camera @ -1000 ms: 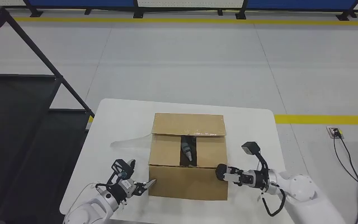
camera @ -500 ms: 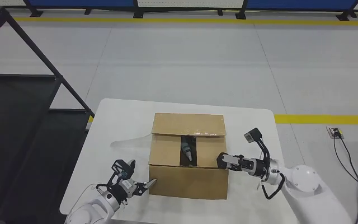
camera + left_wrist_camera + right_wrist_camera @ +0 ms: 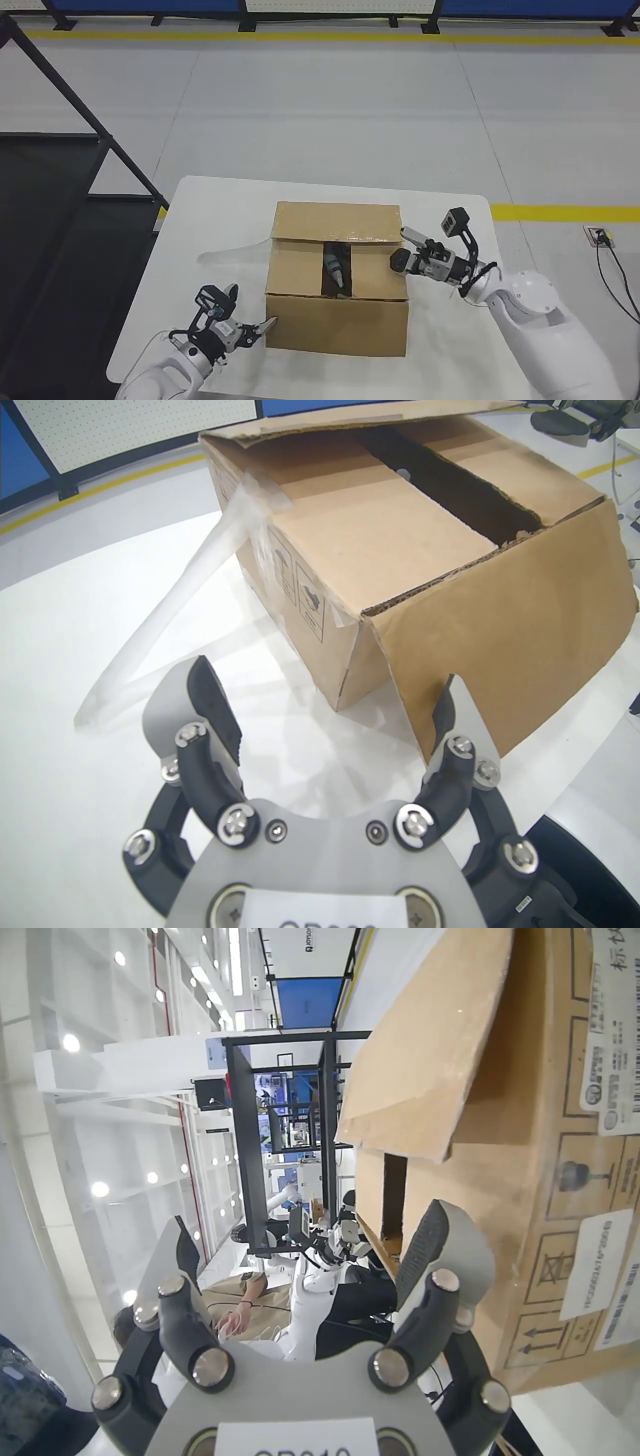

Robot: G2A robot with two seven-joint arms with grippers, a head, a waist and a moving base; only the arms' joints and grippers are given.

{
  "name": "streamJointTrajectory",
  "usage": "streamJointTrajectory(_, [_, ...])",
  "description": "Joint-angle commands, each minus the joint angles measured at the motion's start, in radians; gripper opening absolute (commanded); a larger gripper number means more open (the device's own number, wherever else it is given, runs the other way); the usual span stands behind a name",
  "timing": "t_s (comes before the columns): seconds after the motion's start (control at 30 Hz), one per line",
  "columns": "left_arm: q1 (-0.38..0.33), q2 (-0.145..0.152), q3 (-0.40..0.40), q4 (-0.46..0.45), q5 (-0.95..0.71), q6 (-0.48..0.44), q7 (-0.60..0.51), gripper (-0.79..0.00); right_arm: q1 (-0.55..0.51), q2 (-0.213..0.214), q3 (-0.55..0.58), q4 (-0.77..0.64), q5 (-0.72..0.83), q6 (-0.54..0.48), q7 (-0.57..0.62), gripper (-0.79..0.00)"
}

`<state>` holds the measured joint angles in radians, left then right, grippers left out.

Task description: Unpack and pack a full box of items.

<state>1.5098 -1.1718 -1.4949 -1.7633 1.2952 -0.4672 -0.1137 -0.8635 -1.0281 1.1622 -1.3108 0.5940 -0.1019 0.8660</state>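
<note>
Box [image 3: 336,325] brown cardbd, blk symbols [image 3: 307,592], white labels [image 3: 612,1093]; table [image 3: 210,290] white

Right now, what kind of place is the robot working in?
Probably a big indoor robot lab or workshop: a wide pale floor with yellow lines, blue barrier panels along the far edge, and a white table holding a cardboard box.

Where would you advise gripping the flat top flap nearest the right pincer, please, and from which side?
Grip the flap by its free edge along the dark middle gap, coming from above with one jaw inside the gap. It lies flat and hinges on the right pincer's side, so that edge is probably the only lip to pinch.
</note>
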Motion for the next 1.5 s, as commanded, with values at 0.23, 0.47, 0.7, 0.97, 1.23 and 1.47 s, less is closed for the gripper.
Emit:
streamJointTrajectory(0.23, [0.008,0.003,0.004,-0.003,0.001,0.006,0.004,0.0,0.125,-0.052,-0.072,0.097,0.084,-0.067,-0.111,0.0])
streamJointTrajectory(0.47, [0.015,0.005,0.007,-0.007,0.007,0.011,0.017,0.0,0.288,-0.11,-0.166,0.226,0.063,-0.077,-0.261,0.0])
streamJointTrajectory(0.7, [0.024,0.007,0.001,-0.015,-0.004,0.018,0.016,0.0,0.358,-0.146,-0.215,0.307,0.039,-0.105,-0.374,0.0])
streamJointTrajectory(0.97, [0.02,0.01,-0.003,-0.017,-0.007,0.015,0.004,0.0,0.358,-0.146,-0.215,0.307,0.039,-0.105,-0.374,0.0])
streamJointTrajectory(1.23, [0.019,0.014,0.003,-0.023,0.013,0.01,-0.004,0.0,0.384,-0.176,-0.232,0.3,0.107,-0.048,-0.353,0.0])
streamJointTrajectory(1.47, [0.036,0.016,-0.008,-0.025,0.015,0.024,0.011,0.0,0.529,-0.264,-0.348,0.497,0.09,-0.005,-0.509,0.0])
